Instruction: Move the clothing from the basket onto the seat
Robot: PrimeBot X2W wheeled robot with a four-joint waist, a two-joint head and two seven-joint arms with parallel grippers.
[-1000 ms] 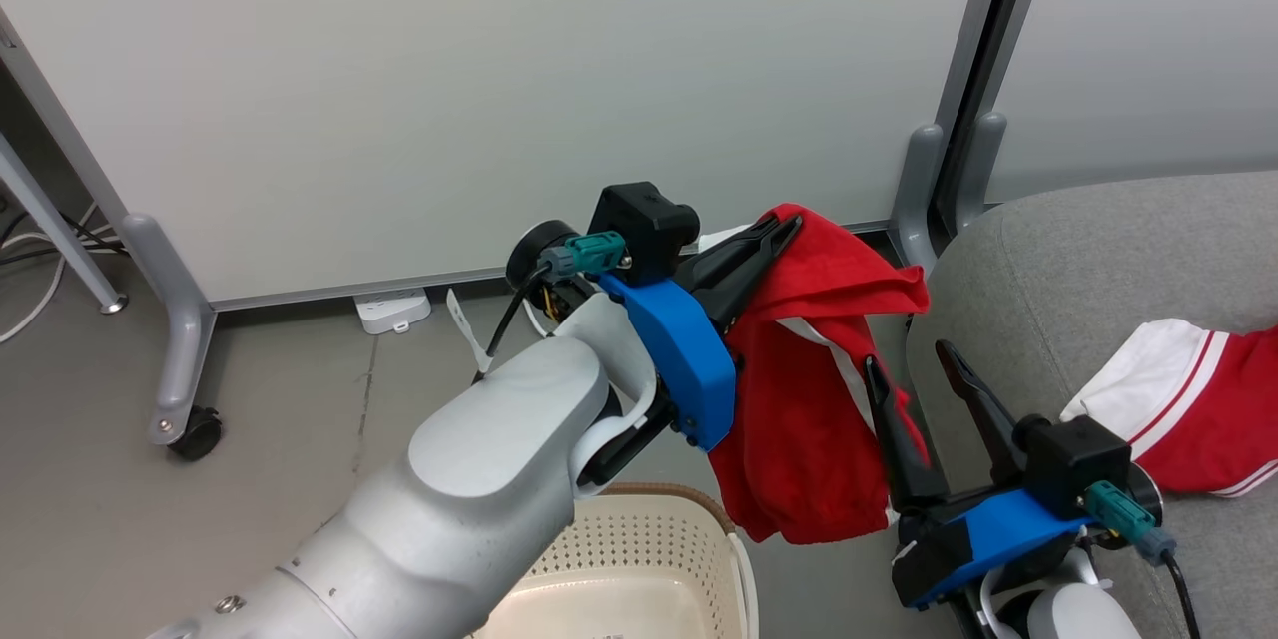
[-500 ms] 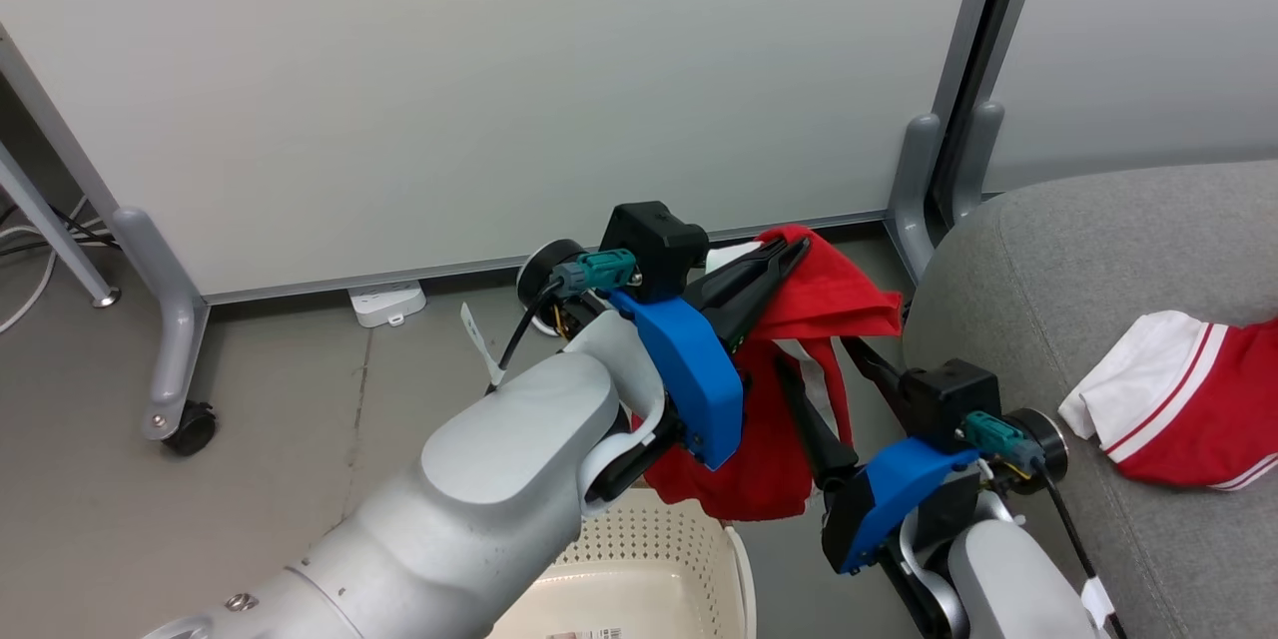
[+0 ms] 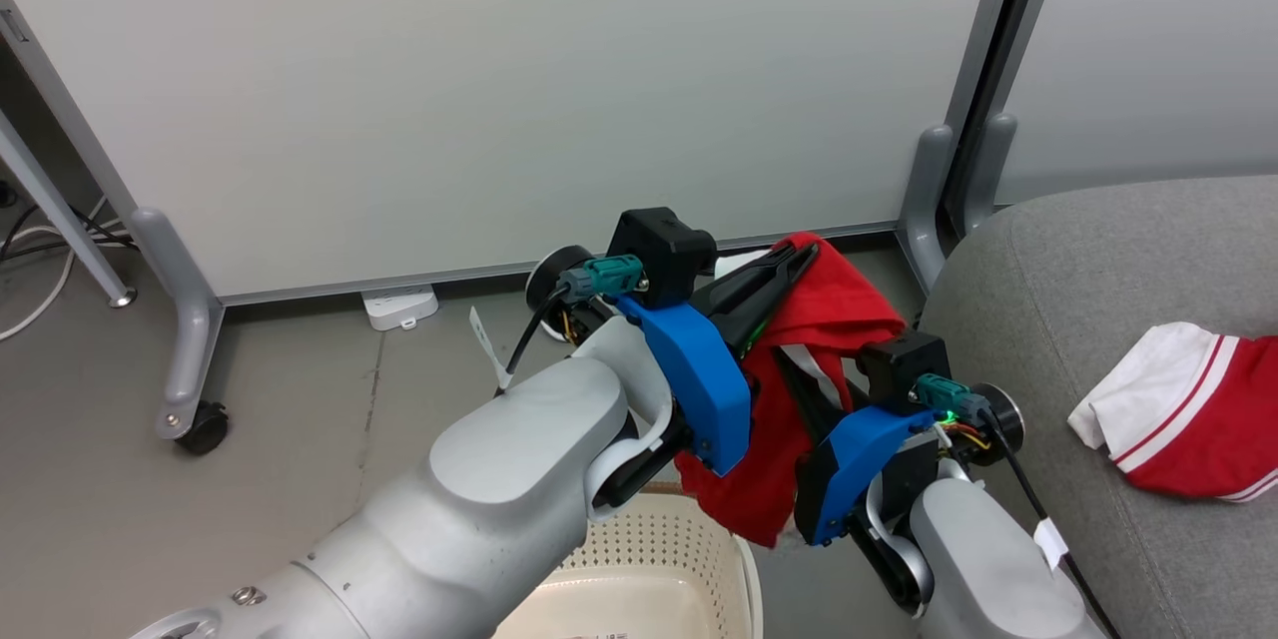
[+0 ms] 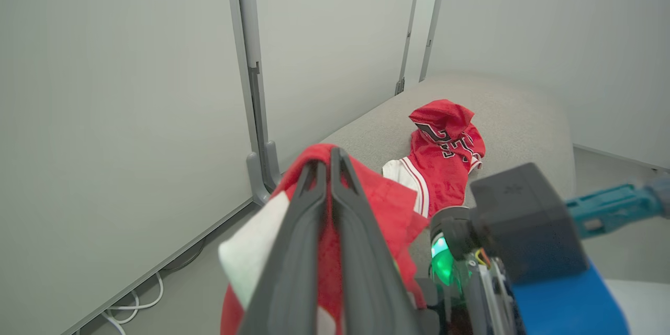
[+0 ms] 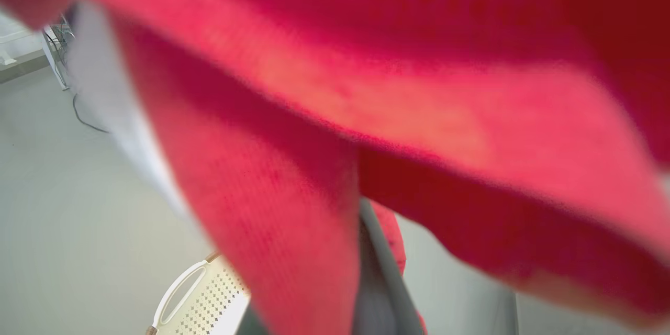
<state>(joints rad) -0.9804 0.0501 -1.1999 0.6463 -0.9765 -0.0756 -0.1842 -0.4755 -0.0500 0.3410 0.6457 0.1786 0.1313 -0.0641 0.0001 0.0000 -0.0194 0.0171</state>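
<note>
My left gripper (image 3: 787,265) is shut on a plain red garment with white trim (image 3: 837,308), which hangs above the floor between the basket (image 3: 649,559) and the seat (image 3: 1098,300). In the left wrist view the gripper (image 4: 330,156) pinches the fabric (image 4: 390,204) at its tips. My right gripper (image 3: 804,384) is pushed into the hanging cloth from below. Red fabric (image 5: 419,89) drapes over its camera and hides most of its fingers (image 5: 378,277). A red jersey with white striped sleeve ends (image 3: 1188,419) lies on the seat (image 4: 513,110); its dark lettering (image 4: 438,136) shows.
White partition panels on grey footed posts (image 3: 185,319) stand behind, with a castor (image 3: 205,429) and a white power strip (image 3: 399,308) on the grey floor. Cables (image 3: 40,260) lie at the far left. The basket's handle (image 5: 175,293) sits below the right gripper.
My right arm has swung left and slightly down from beside the seat into the hanging garment. The left gripper has kept its hold, almost still. The camera has shifted slightly.
</note>
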